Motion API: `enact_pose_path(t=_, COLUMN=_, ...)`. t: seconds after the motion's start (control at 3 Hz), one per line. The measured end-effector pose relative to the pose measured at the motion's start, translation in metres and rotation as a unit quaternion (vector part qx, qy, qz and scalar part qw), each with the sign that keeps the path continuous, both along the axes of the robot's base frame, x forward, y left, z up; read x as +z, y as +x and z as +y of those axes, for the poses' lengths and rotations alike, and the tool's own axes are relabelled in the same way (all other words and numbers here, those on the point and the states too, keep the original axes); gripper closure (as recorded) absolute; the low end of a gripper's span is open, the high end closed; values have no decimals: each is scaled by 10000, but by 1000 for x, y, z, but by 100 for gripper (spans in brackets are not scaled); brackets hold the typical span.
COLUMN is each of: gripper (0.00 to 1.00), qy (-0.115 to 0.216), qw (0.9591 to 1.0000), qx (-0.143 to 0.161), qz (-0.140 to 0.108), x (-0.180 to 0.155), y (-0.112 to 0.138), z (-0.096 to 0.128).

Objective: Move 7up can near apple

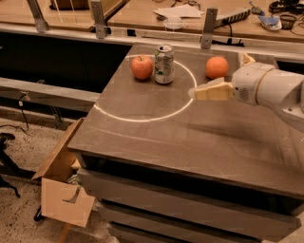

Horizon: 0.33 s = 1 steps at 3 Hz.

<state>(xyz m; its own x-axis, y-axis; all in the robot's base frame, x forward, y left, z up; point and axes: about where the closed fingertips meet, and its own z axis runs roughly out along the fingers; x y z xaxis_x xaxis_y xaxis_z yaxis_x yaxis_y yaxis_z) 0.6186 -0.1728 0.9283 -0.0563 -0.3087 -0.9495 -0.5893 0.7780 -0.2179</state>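
Grey tabletop [142, 147]: 7up can [164, 64] upright, top skyward, just beside apple [142, 67]; hand [197, 92] well apart, open and empty.

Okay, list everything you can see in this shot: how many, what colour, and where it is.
7up can: one, silver-white with green, upright at the table's far side, close to the apple's right.
apple: one, reddish-orange, far left of the table top.
orange: one, bright orange, far side, right of the can and apart from it.
table: one, grey-brown, a white ring marked on top.
cardboard box: one, tan, on the floor left of the table.
papers: a few, white, on the bench behind.
gripper: one, beige, over the table right of the can, holding nothing.
arm: one, white, reaching in from the right.
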Motion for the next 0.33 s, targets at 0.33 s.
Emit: enact_pose_path(t=0.33, gripper=0, qy=-48, qw=9999, qx=-91, qz=-19, x=4, y=-8, z=-9)
